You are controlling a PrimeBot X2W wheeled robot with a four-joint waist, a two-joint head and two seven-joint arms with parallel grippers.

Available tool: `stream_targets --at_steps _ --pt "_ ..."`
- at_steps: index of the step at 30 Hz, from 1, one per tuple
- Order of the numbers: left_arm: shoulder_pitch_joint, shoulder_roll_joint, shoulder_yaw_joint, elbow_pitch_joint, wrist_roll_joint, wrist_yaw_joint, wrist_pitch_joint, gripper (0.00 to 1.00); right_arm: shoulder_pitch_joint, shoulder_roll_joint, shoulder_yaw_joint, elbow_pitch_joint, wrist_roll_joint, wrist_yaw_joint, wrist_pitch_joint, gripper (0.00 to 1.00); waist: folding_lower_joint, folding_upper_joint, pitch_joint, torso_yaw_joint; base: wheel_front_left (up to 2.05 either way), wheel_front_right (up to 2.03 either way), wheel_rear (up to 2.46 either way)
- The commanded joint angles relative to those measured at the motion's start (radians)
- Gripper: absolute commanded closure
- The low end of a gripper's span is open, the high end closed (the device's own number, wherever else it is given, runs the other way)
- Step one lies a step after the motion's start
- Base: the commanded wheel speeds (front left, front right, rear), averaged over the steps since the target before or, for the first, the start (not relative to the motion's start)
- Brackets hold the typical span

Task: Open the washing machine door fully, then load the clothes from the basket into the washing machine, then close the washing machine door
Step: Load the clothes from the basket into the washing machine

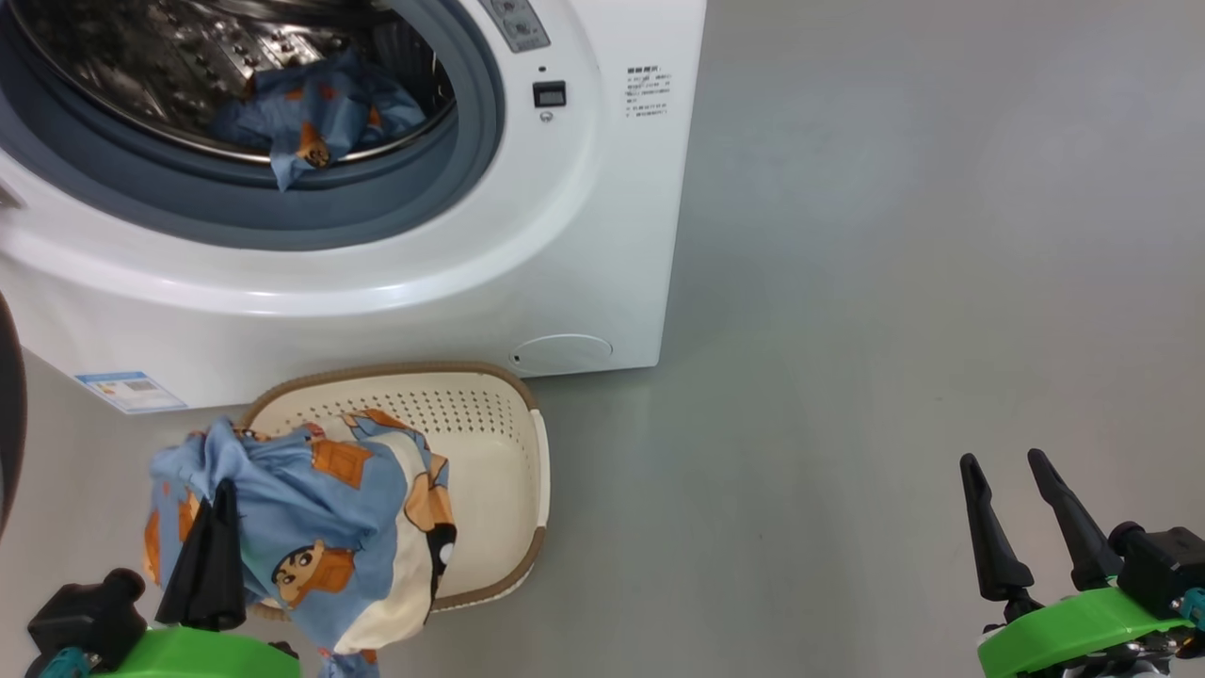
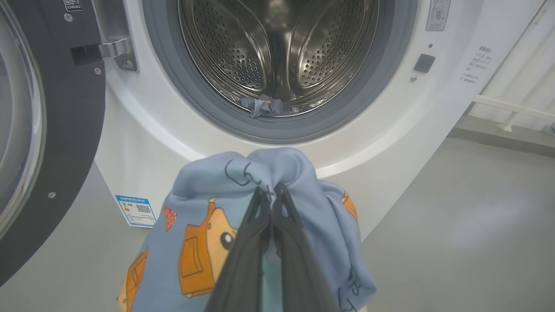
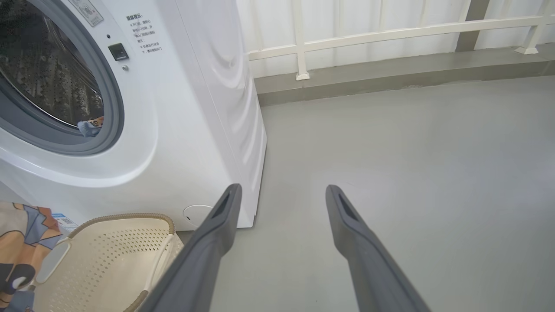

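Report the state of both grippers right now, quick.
Left gripper: jaws shut on a blue cartoon-print garment.
Right gripper: jaws open, holding nothing.

The left gripper (image 1: 224,490) and the right gripper (image 1: 1003,461) look alike: two long, tapering matte-black fingers (image 1: 987,537) on a bright green plastic mount (image 1: 1073,629), with a boxy black block (image 1: 1163,565) and a small teal fitting (image 1: 1194,603) beside it.

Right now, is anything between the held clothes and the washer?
Nothing visible blocks the light blue cartoon-print clothes in the left tool. The glossy black round door stands open aside; one blue garment lies in the steel drum.
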Motion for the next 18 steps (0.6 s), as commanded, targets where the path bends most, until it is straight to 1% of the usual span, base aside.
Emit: stream_targets --at_steps 1,12,18 --pt "-0.031 0.019 0.041 -0.032 -0.005 -0.002 -0.007 1.00 -0.006 -0.009 0.024 -0.026 0.001 0.001 -0.005 0.00 0.0000 0.0000 0.019 -0.004 0.00 0.00 0.00" --pt "-0.093 0.035 0.044 -0.019 -0.003 -0.002 -0.007 1.00 -0.045 0.008 0.031 -0.033 -0.004 0.001 -0.005 0.00 0.0000 0.0000 0.097 -0.016 0.00 0.00 0.00" --pt "-0.156 0.065 0.041 -0.011 -0.002 -0.002 -0.007 1.00 -0.068 0.021 0.041 -0.032 -0.007 0.001 -0.005 0.00 0.0000 0.0000 0.127 -0.032 0.00 0.00 0.00"
